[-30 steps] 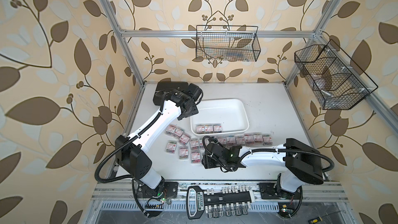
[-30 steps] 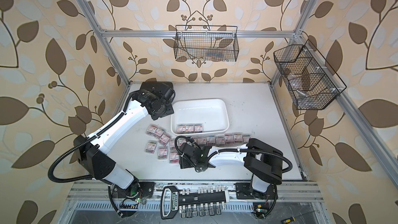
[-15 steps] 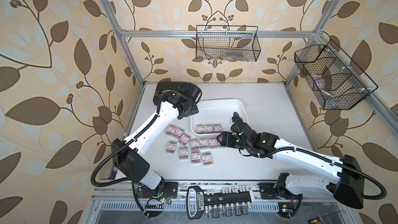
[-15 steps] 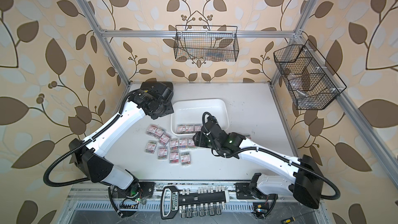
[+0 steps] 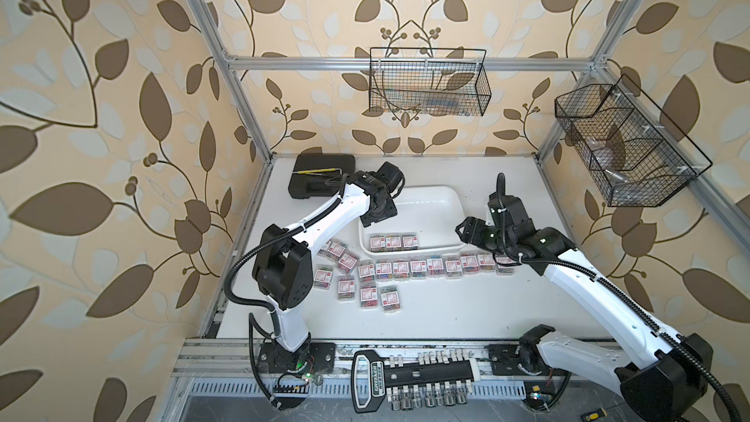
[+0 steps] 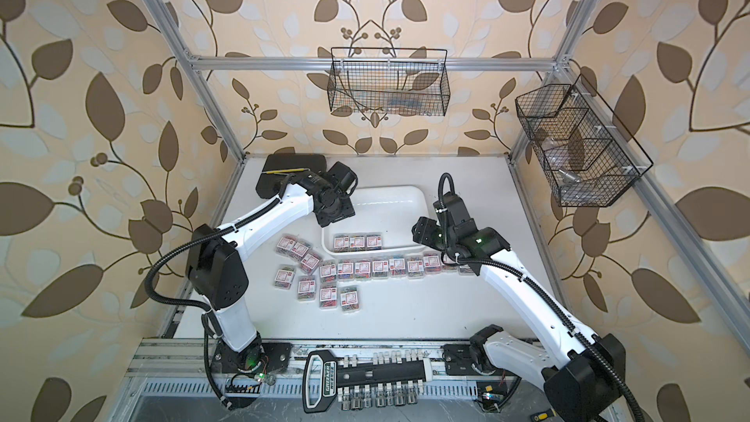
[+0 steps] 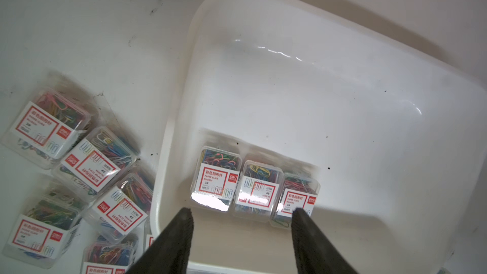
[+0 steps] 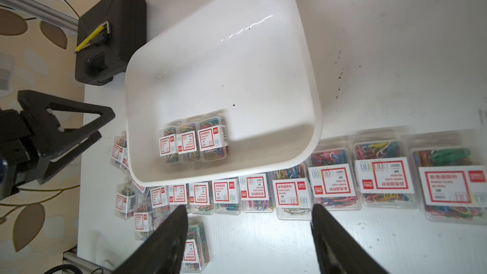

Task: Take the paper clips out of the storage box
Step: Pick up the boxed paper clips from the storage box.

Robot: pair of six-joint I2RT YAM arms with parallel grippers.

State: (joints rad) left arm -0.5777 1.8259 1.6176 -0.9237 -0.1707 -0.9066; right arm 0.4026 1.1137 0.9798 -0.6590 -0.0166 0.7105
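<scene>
Paper clips [image 5: 393,242] in three clear, red-labelled boxes sit side by side inside the storage box [image 5: 430,207]. In both top views we see them against its near wall, toward the left corner. Many more such boxes lie out on the bench [image 5: 446,314]. One row runs along the outside of the near rim, and a looser cluster spreads off the near left corner.

We find the left arm folded at a raised elbow, its white forearm reaching away from the base toward the storage box's left side, wrist bent downward. The left end effector [image 7: 241,210] hangs above the three boxes inside, its fingers spread with nothing between them.

The right arm stretches long from its base at the near right. Its forearm slopes up and inward to a bent wrist beside the storage box's near right corner. The right end effector [image 8: 249,208] points across the row on the bench toward the storage box, fingers spread wide and gripping nothing.

A black case [image 5: 320,174] lies at the far left corner of the bench, just beyond the left wrist.
</scene>
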